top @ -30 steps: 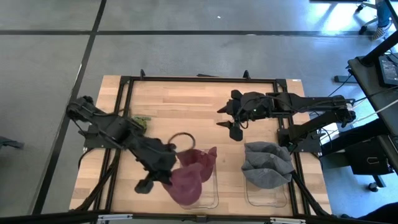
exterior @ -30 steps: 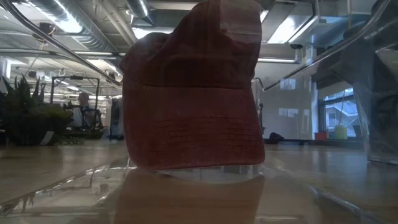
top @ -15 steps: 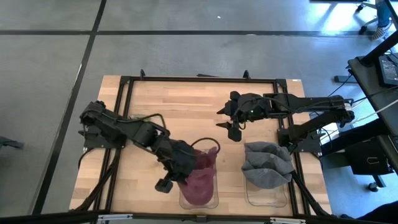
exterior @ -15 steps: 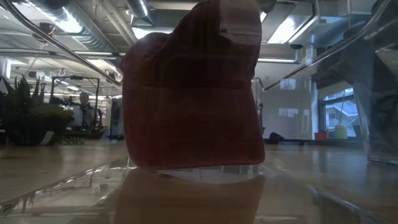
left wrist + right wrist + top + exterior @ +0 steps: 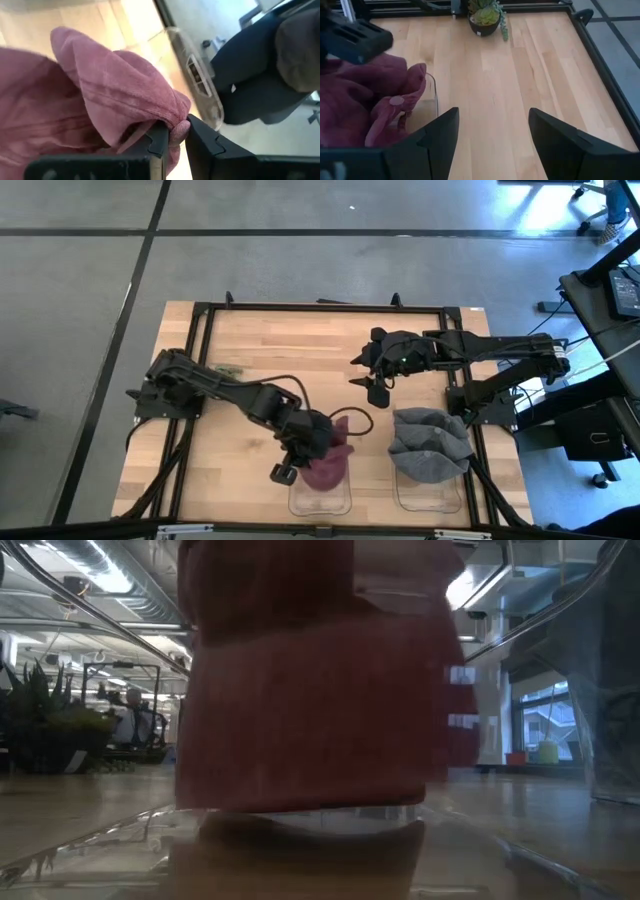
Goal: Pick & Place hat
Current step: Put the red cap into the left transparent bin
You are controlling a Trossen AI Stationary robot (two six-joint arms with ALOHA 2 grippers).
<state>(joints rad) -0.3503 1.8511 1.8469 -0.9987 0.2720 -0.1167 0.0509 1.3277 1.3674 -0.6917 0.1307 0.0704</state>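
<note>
Now I see my left gripper pinching the maroon hat over the near-centre clear bin; the right gripper hovers part open, empty, farther back.

Light wooden table top, sitting inside a black metal frame that is running along its edges.

Small potted plant with green leaves, standing on the wood near the table's left side; also showing as a green patch from above.

Grey hat, lying crumpled over a clear container at the right front of the table.

Grey floor, crossed by dark lines, surrounding the table.

Room beyond, seen at table height: ceiling lights glowing, the table's small potted plant standing nearer at the left, windows showing daylight at the right.
</note>
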